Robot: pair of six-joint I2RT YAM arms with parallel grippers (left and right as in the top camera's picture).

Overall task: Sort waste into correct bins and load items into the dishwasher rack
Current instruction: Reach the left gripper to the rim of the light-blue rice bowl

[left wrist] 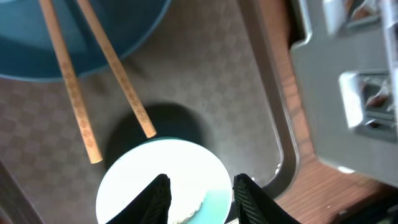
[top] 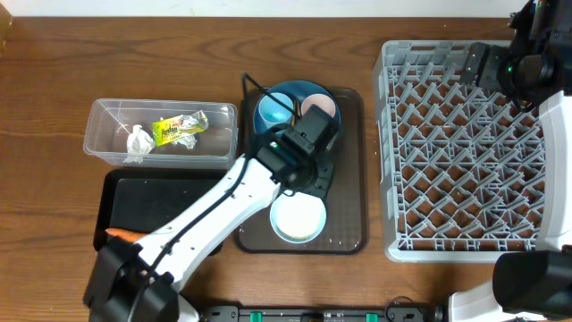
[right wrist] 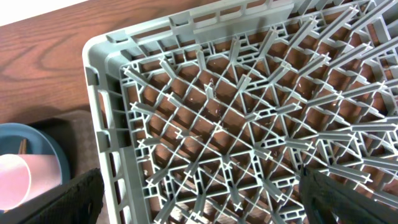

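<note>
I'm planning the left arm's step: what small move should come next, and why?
Probably lower the left hand a little toward the white bowl. Its fingers stand open above the bowl, holding nothing, and the chopsticks lie beyond its rim, not between the fingers, so a short descent looks safe before closing.

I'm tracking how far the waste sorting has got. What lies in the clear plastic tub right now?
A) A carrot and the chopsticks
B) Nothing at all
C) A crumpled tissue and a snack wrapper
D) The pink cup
C: the overhead view shows the crumpled white tissue and the yellow-green snack wrapper lying inside the clear tub.
</note>
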